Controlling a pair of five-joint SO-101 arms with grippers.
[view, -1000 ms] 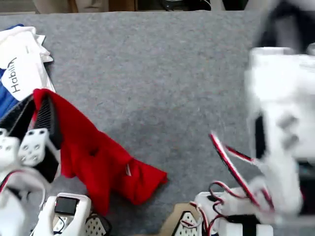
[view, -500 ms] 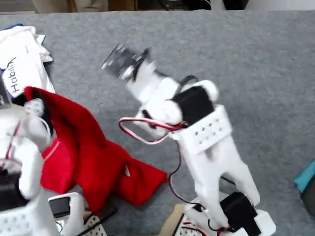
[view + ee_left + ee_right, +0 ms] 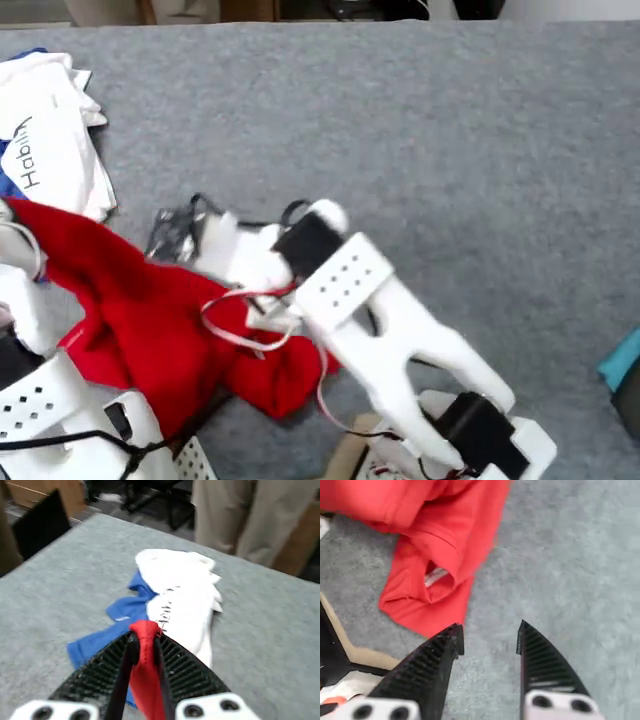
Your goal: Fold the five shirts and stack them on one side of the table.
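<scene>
A red shirt [image 3: 140, 320] lies crumpled at the table's near left, one corner pulled up toward the left edge. My left gripper [image 3: 144, 636] is shut on a pinch of that red shirt [image 3: 145, 680], held above the table. My right gripper [image 3: 172, 235] hangs over the red shirt's far edge, its arm stretched across from the near right. In the right wrist view it [image 3: 488, 632] is open, with nothing between its fingers, above grey table beside the red shirt [image 3: 435, 525]. A folded white shirt [image 3: 50, 130] lies on a blue shirt [image 3: 115, 625] at the far left.
The grey felt table [image 3: 450, 150] is bare across its middle and right. A teal object [image 3: 625, 360] pokes in at the right edge. Both arm bases and their cables stand along the near edge.
The right arm swung from the right side across to the left and now reaches over the red shirt. The left arm shifted leftward, dragging the shirt's raised corner with it.
</scene>
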